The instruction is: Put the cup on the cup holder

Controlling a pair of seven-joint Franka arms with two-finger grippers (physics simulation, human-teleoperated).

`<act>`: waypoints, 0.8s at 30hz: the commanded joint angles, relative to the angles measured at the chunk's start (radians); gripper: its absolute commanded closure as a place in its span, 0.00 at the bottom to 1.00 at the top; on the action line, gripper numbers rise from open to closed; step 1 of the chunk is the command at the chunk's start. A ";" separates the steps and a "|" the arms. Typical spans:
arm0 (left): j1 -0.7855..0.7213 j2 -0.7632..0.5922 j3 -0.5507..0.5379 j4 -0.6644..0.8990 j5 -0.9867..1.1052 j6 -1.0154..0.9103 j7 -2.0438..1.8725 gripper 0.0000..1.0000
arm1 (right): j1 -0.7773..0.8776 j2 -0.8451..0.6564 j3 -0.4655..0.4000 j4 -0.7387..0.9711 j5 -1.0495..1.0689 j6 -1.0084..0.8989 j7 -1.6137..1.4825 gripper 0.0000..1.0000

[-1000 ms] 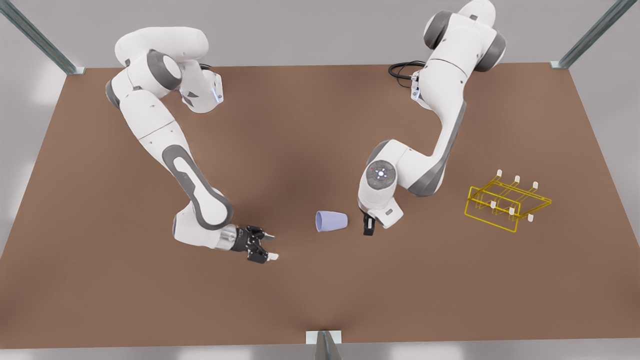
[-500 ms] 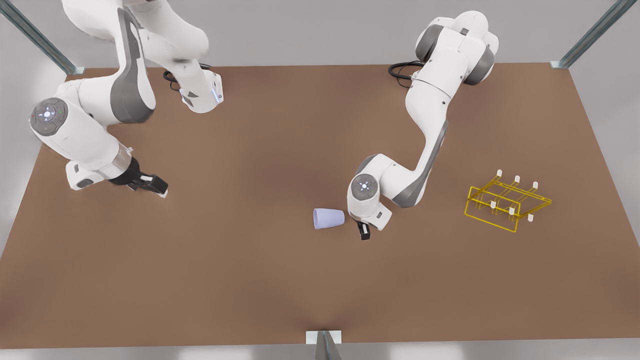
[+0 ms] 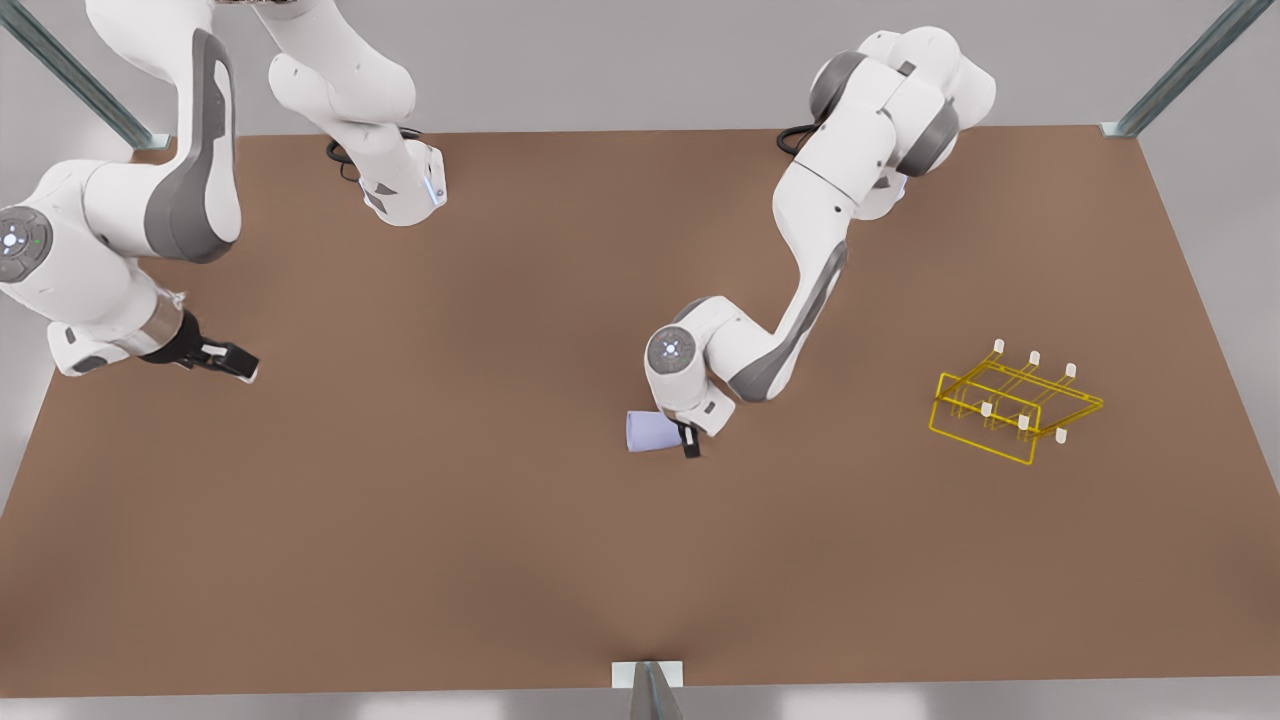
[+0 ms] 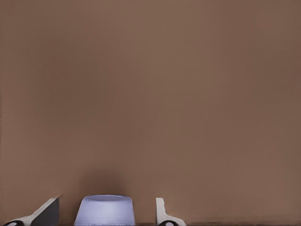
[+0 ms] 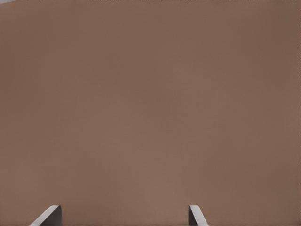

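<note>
The lavender-blue cup (image 3: 648, 432) lies on its side on the brown table, near the middle in the front view. My left gripper (image 3: 686, 440) is down at the cup's end toward the front view's right. In the left wrist view the cup (image 4: 104, 210) sits between the open fingers (image 4: 162, 216), with a gap on each side. The yellow wire cup holder (image 3: 1012, 410) with white-tipped pegs stands far off at the front view's right. My right gripper (image 3: 232, 361) hangs open over bare table at the front view's far left; its fingertips (image 5: 51, 215) show nothing between them.
The brown table (image 3: 500, 560) spreads wide between the cup and the cup holder. Metal posts rise at the back corners (image 3: 1150, 110), and a small bracket (image 3: 648, 678) sits at the front edge. Both arm bases stand along the back edge.
My left gripper slid toward the front view's left until its fingers straddle the cup's end. The right arm swung away from the middle to the table's far left edge.
</note>
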 commanded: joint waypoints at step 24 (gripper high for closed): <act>-0.033 0.091 -0.002 0.075 0.039 0.079 -0.081 0.00 | 0.053 0.092 0.007 0.108 0.002 -0.023 -0.152 0.00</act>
